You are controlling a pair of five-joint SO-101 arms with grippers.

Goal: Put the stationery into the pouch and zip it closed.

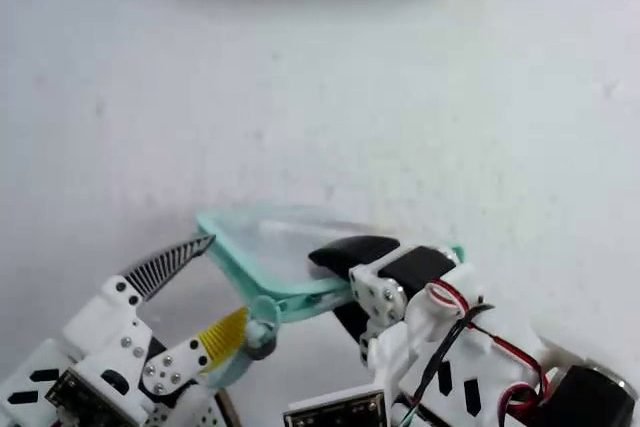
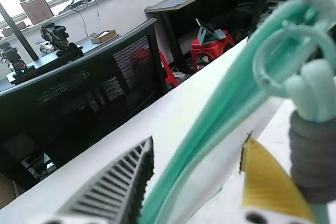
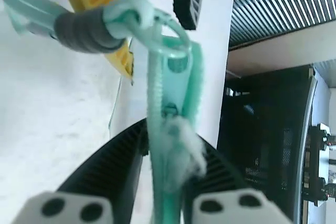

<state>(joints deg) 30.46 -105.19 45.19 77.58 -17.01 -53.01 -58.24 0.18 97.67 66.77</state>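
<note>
A translucent pouch (image 1: 285, 242) with a teal zipper edge lies on the white table near its front. My right gripper (image 1: 330, 287) is shut on the pouch's near edge; the right wrist view shows its black fingers (image 3: 113, 169) pinching the teal zipper band (image 3: 168, 103). My left gripper (image 1: 228, 277) is open, with its black ribbed finger (image 2: 121, 187) and yellow finger (image 2: 268, 182) on either side of the pouch's left corner (image 2: 220, 124). The zipper pull, a teal ring with a grey toggle (image 2: 312, 156), hangs beside the yellow finger (image 1: 222, 335). What the pouch contains cannot be made out.
Bare white table (image 1: 320, 97) stretches behind and to both sides of the pouch up to the far edge. Both arm bodies crowd the front edge. A black mesh chair (image 2: 94, 98) and desks stand in the room beyond.
</note>
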